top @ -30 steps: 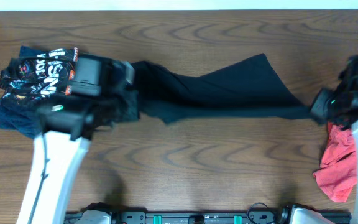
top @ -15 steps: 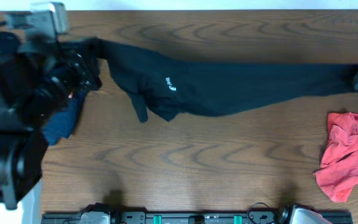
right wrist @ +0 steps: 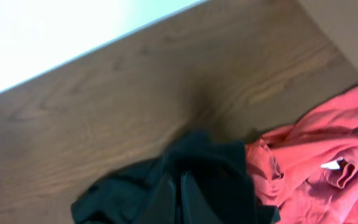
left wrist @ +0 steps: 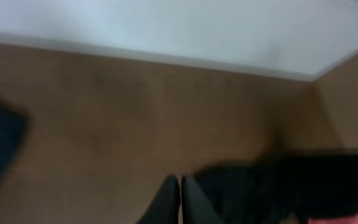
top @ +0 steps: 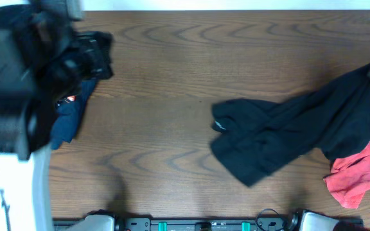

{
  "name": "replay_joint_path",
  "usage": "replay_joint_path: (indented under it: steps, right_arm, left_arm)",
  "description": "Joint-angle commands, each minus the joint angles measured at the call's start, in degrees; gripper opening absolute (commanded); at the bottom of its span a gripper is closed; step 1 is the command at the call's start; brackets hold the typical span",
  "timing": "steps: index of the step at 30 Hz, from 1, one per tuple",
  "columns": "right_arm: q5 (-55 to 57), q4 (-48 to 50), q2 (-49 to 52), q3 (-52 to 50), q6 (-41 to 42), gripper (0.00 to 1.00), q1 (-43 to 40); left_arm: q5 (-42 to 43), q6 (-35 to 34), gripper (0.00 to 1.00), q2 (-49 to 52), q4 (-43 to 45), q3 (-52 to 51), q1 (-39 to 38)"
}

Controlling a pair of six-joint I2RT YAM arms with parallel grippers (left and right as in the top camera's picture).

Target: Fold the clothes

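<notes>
Right claw [right wrist: 182, 193] is clamped on the large plain black fabric garment [top: 281, 138]. In its own wrist view the two fingers sit tight together with dark cloth bunched around them. From overhead, that pinch is up at the far right edge of the brown wooden table [top: 172, 64]. The black garment trails away from it, down and towards the middle, and ends in a rumpled heap just right of centre. The heap lies on the wood and the pinched end is lifted.

Just beside the claw is the coral-red crumpled fabric garment [top: 358, 173], at the right edge nearer the robot. The black cloth overlaps its upper edge.

Over on the other side, the left claw [left wrist: 180, 196] has its fingers pressed together and nothing shows between them, though the wrist view is blurred. It is high above the table, and the left arm [top: 18, 83] looms large and smeared in the top-left of the overhead view. The black garment is well apart from this claw, far off to its right. The navy fabric garment [top: 69, 122] lies under that arm, partly hidden.
</notes>
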Motion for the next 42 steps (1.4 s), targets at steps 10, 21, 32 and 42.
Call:
replay_joint_path:
  steps: [10, 21, 32, 42]
  right_arm:
    - [1.7, -2.0, 3.3, 0.6, -2.8, 0.01, -0.9]
    - [3.2, -2.8, 3.3, 0.6, -3.0, 0.01, -0.9]
    - [3.2, -2.8, 3.4, 0.6, -3.0, 0.01, -0.9]
    - [3.3, -3.8, 3.4, 0.6, -3.0, 0.01, -0.9]
  left_arm:
    - [8.4, 1.7, 0.06, 22.1, -10.7, -2.8, -17.2]
    - [8.4, 1.7, 0.13, 38.6, -8.6, -3.5, -33.8]
    - [8.4, 6.2, 0.09, 48.8, 1.2, -3.6, -43.8]
    - [-2.6, 6.4, 0.09, 56.3, 5.2, -3.6, -44.9]
